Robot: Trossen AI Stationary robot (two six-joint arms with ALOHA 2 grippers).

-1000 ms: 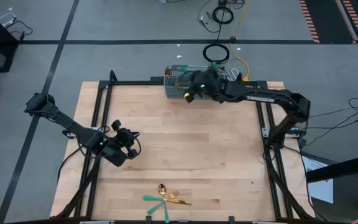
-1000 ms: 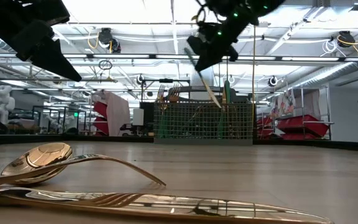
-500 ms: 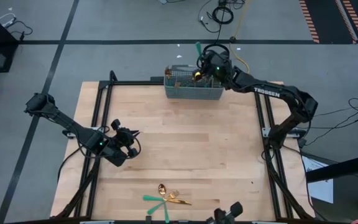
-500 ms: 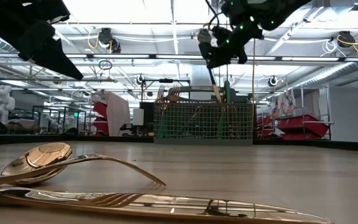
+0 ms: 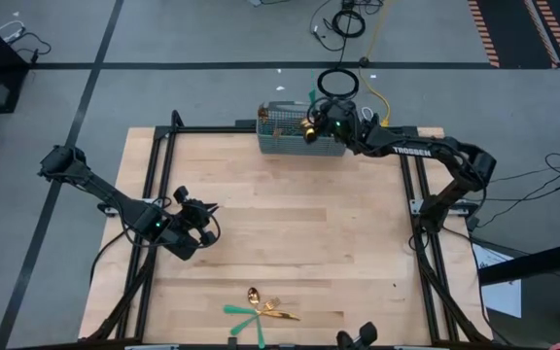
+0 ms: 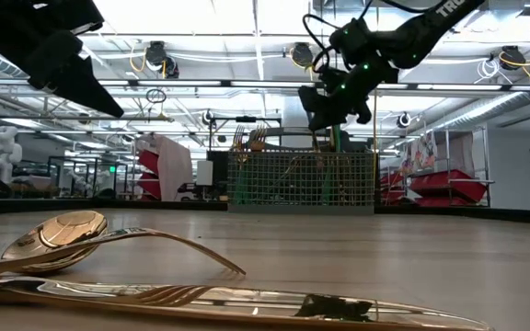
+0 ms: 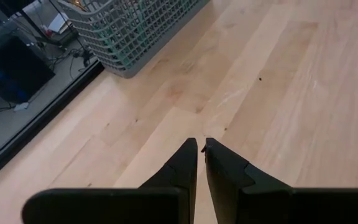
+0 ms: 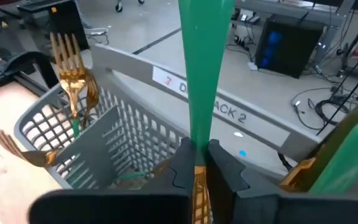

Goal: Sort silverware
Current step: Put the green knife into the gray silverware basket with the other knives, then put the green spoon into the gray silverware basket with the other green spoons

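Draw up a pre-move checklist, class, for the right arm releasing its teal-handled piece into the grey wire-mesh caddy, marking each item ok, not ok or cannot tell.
1. Right hand shut on the slim teal-handled gold utensil: ok.
2. Utensil upright, handle up, gold end down: ok.
3. Right hand over the grey wire-mesh caddy at the table's far edge: ok.
4. Gold end inside the correct compartment: cannot tell.
5. Left hand shut, empty, low over the bare wooden table, away from the caddy: ok.
6. Remaining gold spoon, fork and knife cluster lies clear at the near edge: ok.
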